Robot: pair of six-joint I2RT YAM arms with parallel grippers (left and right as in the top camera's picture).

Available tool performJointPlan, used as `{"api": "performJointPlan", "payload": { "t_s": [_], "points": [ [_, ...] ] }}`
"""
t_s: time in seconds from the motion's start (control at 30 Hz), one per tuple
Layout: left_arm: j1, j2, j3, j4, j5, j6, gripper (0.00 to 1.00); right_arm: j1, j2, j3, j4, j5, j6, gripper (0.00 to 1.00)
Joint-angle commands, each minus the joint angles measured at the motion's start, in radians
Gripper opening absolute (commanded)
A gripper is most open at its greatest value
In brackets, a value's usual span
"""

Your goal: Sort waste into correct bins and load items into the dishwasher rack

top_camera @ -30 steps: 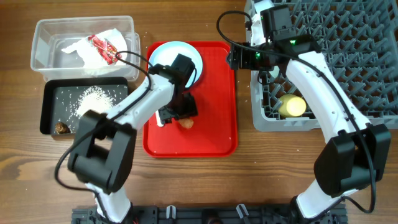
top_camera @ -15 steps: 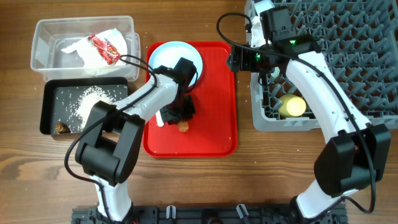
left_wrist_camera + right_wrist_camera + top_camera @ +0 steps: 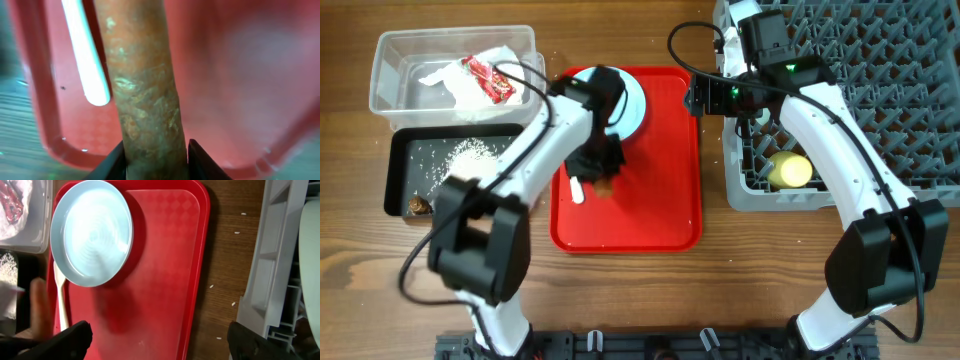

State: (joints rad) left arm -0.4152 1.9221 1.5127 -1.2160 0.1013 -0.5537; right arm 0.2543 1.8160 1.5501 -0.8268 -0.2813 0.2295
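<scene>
My left gripper [image 3: 601, 168] is shut on the orange carrot [image 3: 604, 187] and holds it over the flat red serving tray [image 3: 660, 200]. The carrot fills the left wrist view [image 3: 145, 90] between the fingertips [image 3: 155, 161]. The white plastic spoon [image 3: 577, 189] lies on the tray just left of the carrot and shows in the left wrist view [image 3: 85, 60]. The pale-blue plate [image 3: 628, 100] sits at the tray's far end and shows in the right wrist view [image 3: 92, 232]. My right gripper [image 3: 704, 96] is open and empty [image 3: 160, 342] above the tray's right edge.
The clear tub [image 3: 395, 50] holds the red wrapper [image 3: 488, 78] and the white napkin [image 3: 460, 92]. The black tray [image 3: 400, 190] holds rice [image 3: 468, 157] and a brown lump [image 3: 418, 205]. The grey rack [image 3: 860, 60] at right holds the yellow cup [image 3: 790, 170]. Rice grains [image 3: 211, 286] lie on the table.
My left gripper has moved left and slightly toward the far side with the carrot in it, and the arm has swung left. The right arm has not moved.
</scene>
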Motion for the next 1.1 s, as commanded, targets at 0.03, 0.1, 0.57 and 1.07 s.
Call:
{"api": "performJointPlan", "payload": {
  "t_s": [0.03, 0.1, 0.57, 1.07],
  "points": [
    [0.065, -0.148, 0.061, -0.019, -0.085, 0.056, 0.42, 0.005, -0.008, -0.007, -0.001, -0.016, -0.019, 0.89],
    [0.115, -0.177, 0.061, -0.031, -0.122, 0.056, 0.44, 0.005, -0.008, -0.007, -0.001, -0.016, -0.019, 0.90],
    [0.486, -0.195, 0.060, -0.074, -0.044, 0.161, 0.37, 0.004, -0.007, -0.007, -0.001, -0.016, -0.020, 0.90],
    [0.133, -0.080, -0.008, 0.151, -0.026, 0.201, 0.56, 0.004, -0.008, -0.007, -0.008, -0.016, -0.039, 0.90]
  ]
}}
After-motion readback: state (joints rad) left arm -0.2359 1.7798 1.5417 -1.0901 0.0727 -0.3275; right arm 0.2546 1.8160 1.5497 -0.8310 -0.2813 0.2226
